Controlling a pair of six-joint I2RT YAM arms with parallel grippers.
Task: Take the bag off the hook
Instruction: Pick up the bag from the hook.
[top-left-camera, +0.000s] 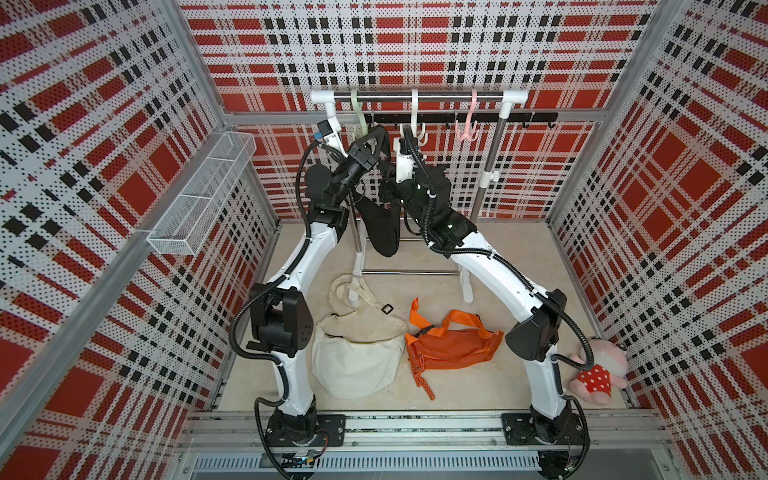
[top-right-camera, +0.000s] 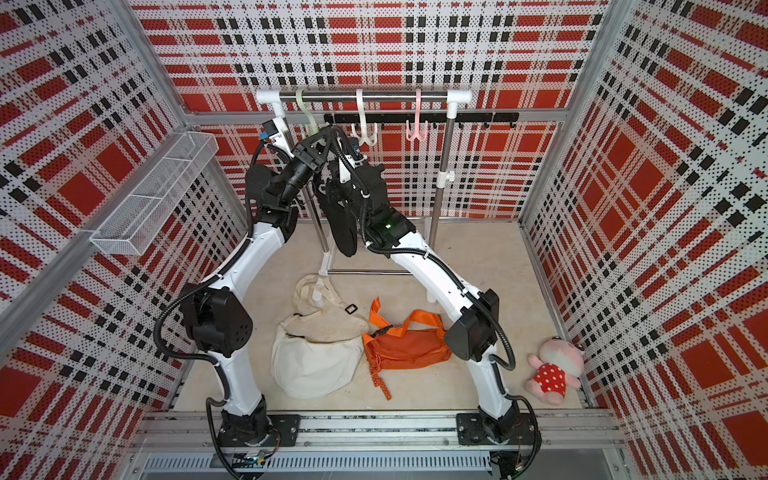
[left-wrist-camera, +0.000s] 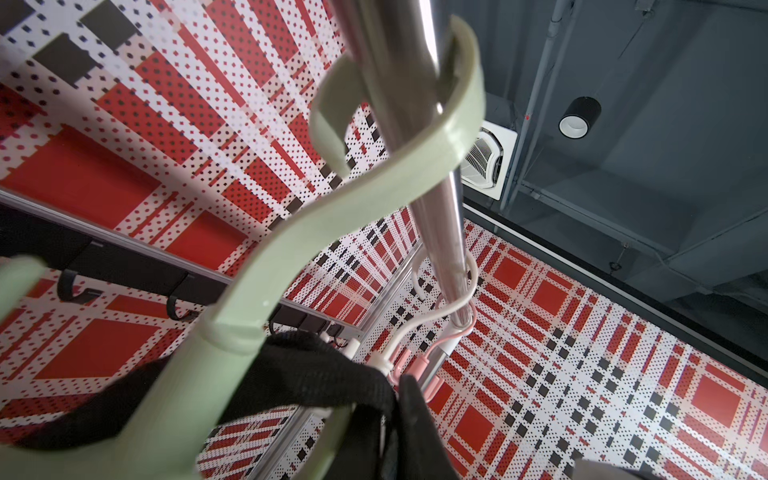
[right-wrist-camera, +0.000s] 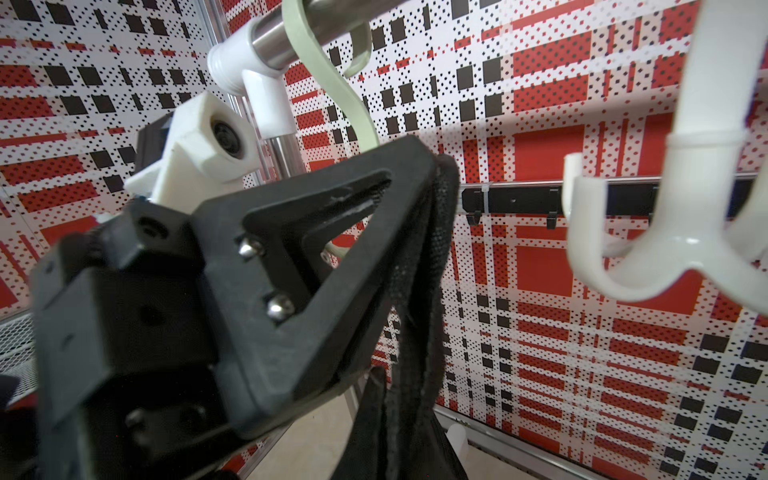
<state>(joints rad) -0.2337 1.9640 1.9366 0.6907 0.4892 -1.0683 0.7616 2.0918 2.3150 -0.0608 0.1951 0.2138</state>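
Black webbing strap (right-wrist-camera: 419, 266) of the black fabric bag (top-left-camera: 384, 226) loops over a prong of the pale green plastic hook (left-wrist-camera: 332, 232), which hangs from the steel rail (top-left-camera: 415, 96) just above the left hand (right-wrist-camera: 434, 174). That hand looks clamped on the strap right at its fingertips, though the far finger is hidden behind the webbing. The bag's body hangs below it, clear of the floor. The right hand (top-left-camera: 388, 189) is closed, low beside the bag; it grips the strap too.

To do this step well, the left hand should probably raise the strap straight up until it clears the upturned prong tip, and only then draw back towards its own arm. The hook swings loosely on the rail, so a sideways pull likely drags it along. The white plastic hook (right-wrist-camera: 623, 266) just beyond the fingertips could snag the loop.
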